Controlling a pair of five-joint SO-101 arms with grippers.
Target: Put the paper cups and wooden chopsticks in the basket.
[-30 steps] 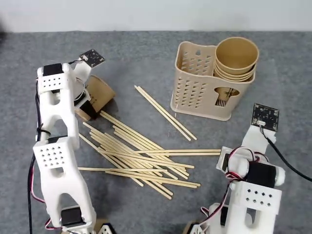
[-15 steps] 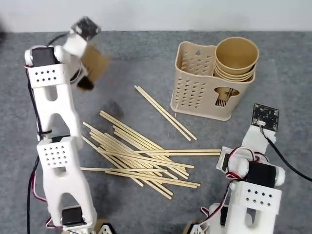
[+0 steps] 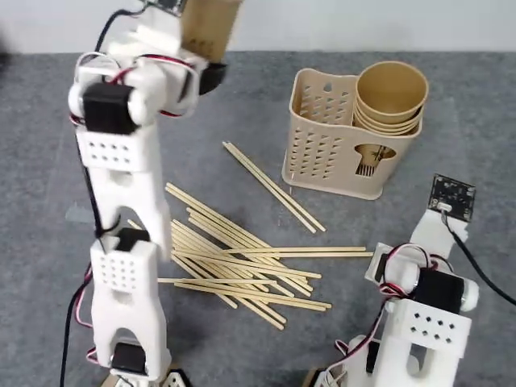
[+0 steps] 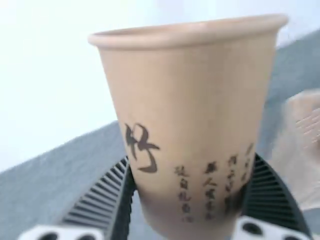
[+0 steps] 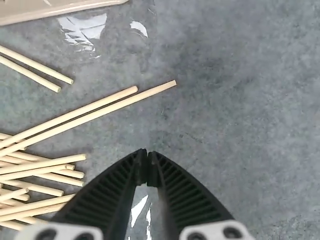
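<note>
The paper cup (image 3: 208, 28) runs off the high view's top edge; at the left wrist, the fingers (image 4: 102, 195) hide its base.

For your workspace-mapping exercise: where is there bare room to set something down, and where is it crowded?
Bare mat lies between the left arm and the basket, and right of the basket. The chopsticks crowd the middle.

A smooth, matt brown paper cup (image 4: 190, 125) sits between the ribbed black plastic fingers (image 4: 107, 195) of the left gripper (image 4: 190, 200). Ahead of the right gripper (image 5: 147, 159), of the same ribbed plastic, bare pale wooden chopsticks (image 5: 90, 110) lie on rough grey felt-like table cover (image 5: 240, 100). The basket (image 3: 322, 145) is smooth beige plastic.
</note>
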